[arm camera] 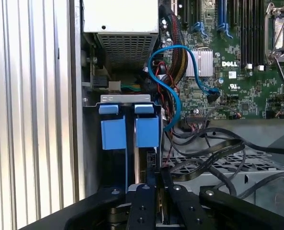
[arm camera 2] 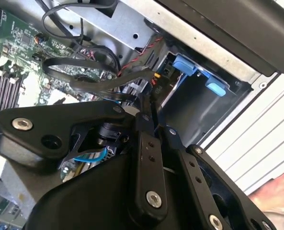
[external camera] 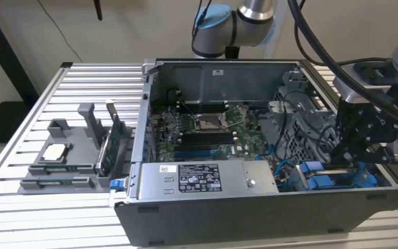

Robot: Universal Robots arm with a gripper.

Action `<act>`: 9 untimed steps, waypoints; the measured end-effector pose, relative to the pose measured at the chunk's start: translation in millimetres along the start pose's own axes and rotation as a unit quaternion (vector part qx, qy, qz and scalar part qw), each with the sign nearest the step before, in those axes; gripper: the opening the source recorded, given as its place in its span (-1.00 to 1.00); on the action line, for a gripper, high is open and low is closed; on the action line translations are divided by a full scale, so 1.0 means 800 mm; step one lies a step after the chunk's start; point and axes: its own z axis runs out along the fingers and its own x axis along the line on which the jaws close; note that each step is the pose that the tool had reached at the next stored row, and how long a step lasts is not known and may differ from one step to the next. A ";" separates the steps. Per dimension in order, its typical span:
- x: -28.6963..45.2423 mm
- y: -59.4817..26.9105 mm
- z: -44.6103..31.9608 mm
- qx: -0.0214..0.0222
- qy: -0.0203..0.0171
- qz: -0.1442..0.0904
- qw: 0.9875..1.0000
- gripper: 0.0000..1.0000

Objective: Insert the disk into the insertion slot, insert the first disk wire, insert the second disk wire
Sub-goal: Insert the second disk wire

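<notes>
My gripper hangs over the drive cage at the open case's front corner, on the exterior view's right. Its black fingers are drawn close together, and the end of a black flat wire sits between them. In the second wrist view my gripper pinches that wire just above the cage. The insertion slot is a narrow dark bay between blue plastic carrier tabs, right below my gripper. A thin silver edge stands in it, which looks like the disk seen edge-on.
A grey labelled power-supply box fills the case's front. The motherboard lies behind it, with a blue cable looping over it. A grey parts holder sits on the slatted table at the exterior view's left. A hand shows beside the case.
</notes>
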 end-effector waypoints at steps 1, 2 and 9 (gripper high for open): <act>0.0000 0.000 0.0005 0.000 0.000 0.000 1.000 -0.68; 0.0001 0.000 0.0011 0.000 0.000 0.000 1.000 -0.68; 0.0006 -0.001 0.0101 0.000 -0.001 0.000 1.000 -0.65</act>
